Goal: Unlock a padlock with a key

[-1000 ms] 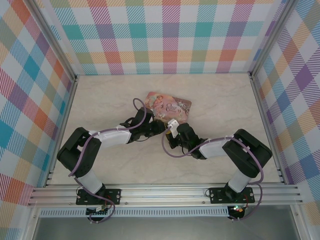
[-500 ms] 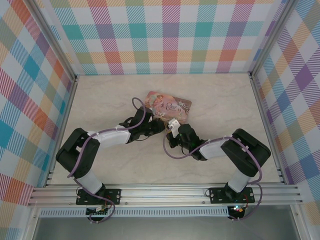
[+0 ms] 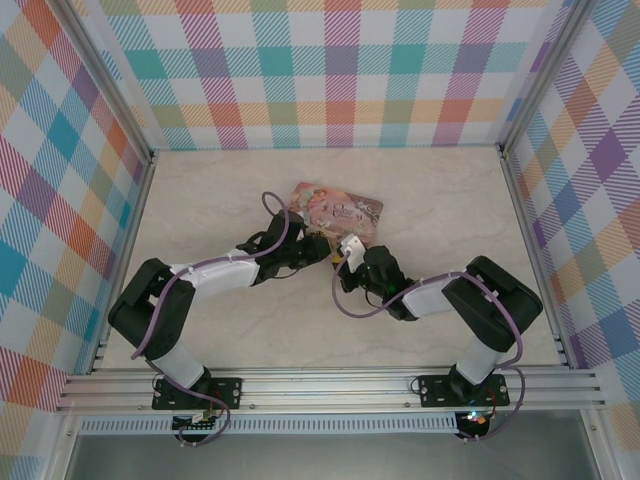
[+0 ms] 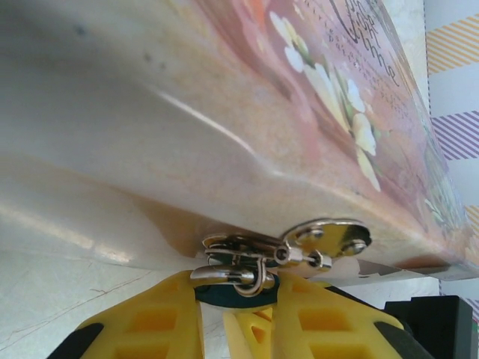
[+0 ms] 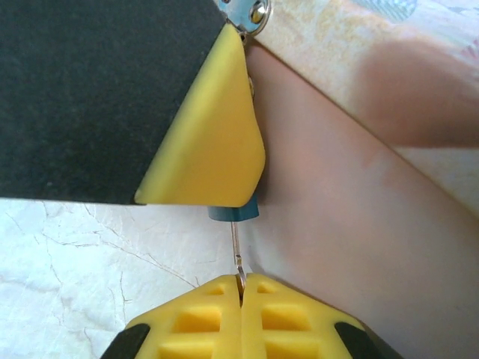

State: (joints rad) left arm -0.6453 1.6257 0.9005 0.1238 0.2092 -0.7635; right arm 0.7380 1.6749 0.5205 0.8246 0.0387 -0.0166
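Key-turn step | left gripper (image 4: 238,297) clamped tiny blue-bodied padlock (image 5: 233,212) beside pink illustrated rectangular tin (image 3: 337,212) | right gripper (image 5: 241,288) pinched thin silvery key (image 5: 236,247), tip at padlock's base | judged: twist about shaft, no sideways bend.

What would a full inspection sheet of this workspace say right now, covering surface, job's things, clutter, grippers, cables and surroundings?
Surface: pale marbled tabletop, no spills seen.
Job's things: small blue-bodied padlock, its silvery shackle hooked through the metal hasp; thin silvery metal key reaches the padlock's end face.
Clutter: pink illustrated rectangular tin, which carries the hasp; nothing else seen.
Grippers: left gripper shut on the padlock; right gripper shut on the key.
Cables: purple cables loop along both arms, resting clear of the lock.
Surroundings: pastel plaid walls on three sides, aluminium rail at the near edge.
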